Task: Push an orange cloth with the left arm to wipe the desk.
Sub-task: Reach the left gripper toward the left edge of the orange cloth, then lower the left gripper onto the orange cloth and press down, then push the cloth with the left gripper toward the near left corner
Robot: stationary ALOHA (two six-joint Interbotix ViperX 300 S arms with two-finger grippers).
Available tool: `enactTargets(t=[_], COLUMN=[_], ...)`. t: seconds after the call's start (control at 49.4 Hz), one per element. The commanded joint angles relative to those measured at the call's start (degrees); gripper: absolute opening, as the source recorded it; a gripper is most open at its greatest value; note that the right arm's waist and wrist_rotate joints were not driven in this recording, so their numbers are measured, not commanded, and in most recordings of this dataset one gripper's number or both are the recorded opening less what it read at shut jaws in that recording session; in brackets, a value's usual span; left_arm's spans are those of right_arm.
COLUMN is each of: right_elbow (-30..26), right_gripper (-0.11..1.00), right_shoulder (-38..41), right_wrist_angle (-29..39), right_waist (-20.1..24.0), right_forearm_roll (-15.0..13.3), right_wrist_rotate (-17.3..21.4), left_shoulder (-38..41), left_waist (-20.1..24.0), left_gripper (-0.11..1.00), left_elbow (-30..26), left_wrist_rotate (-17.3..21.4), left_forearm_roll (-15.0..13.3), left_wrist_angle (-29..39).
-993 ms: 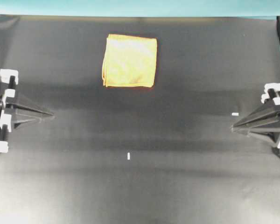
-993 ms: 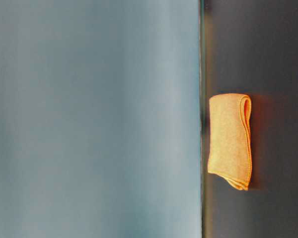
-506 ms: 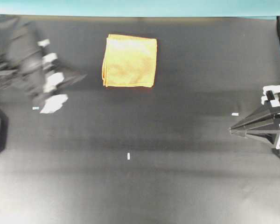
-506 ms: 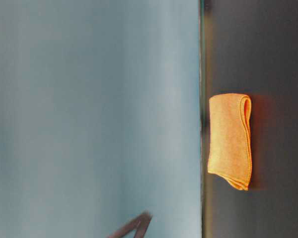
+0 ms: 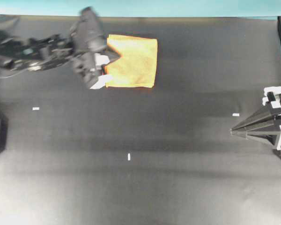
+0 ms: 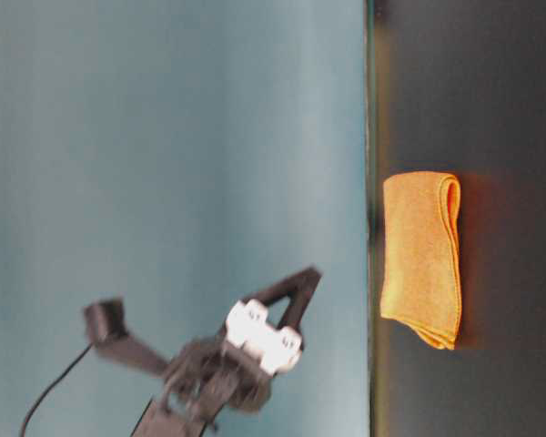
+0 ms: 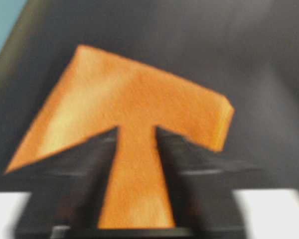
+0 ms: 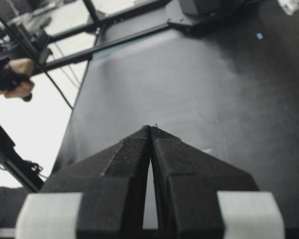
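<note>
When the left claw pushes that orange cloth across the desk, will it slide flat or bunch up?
Probably bunch somewhat: the orange cloth is soft and folded in layers, with loose edges showing in the table-level view. It looks light, so it should move easily on the smooth desk. Pressing down from above with the left claw would likely keep it flatter.

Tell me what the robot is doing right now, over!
Left gripper open, above the orange cloth's left edge, not touching. Right gripper shut, parked at the right. Cloth flat on the desk. Nothing in the way.
</note>
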Motion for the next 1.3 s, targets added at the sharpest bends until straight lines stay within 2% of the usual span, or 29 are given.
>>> enactTargets(t=[0.0, 0.101, 0.182, 0.304, 0.385, 0.588, 0.77, 0.972, 1.276], right_elbow=[-0.26, -0.26, -0.18, -0.18, -0.09, 0.0, 0.0, 0.0, 0.0], right_gripper=[0.0, 0.0, 0.0, 0.0, 0.0, 0.0, 0.0, 0.0, 0.0], right_shoulder=[0.26, 0.26, 0.26, 0.26, 0.26, 0.26, 0.26, 0.26, 0.18], right_wrist_angle=[-0.26, -0.26, -0.26, -0.26, -0.26, -0.26, -0.44, -0.62, -0.62], right_waist=[0.0, -0.09, 0.0, 0.0, 0.0, 0.0, 0.0, 0.0, 0.0], right_forearm_roll=[0.0, 0.0, 0.0, 0.0, 0.0, 0.0, 0.0, 0.0, 0.0], right_wrist_rotate=[0.0, 0.09, 0.09, 0.0, 0.09, 0.0, 0.0, 0.09, 0.09], left_shoulder=[4.04, 8.53, 12.04, 16.0, 17.75, 19.25, 18.98, 17.93, 12.04], left_waist=[1.49, 2.29, 2.72, 3.6, 4.13, 4.66, 4.13, 1.67, -5.54], left_gripper=[0.43, 0.72, 0.87, 0.8, 0.8, 0.8, 0.8, 0.8, 0.8], left_elbow=[-3.96, -7.12, -9.49, -11.25, -11.69, -10.55, -8.0, -4.13, 3.52], left_wrist_rotate=[-1.14, -4.04, -5.62, -7.03, -7.56, -10.2, -10.37, -10.11, -9.84], left_forearm_roll=[0.26, 0.26, 0.18, 0.26, 0.26, 0.26, 0.26, 0.26, 0.26], left_wrist_angle=[-0.7, -0.7, -0.62, -0.79, -0.79, -0.88, -0.88, -0.79, -0.88])
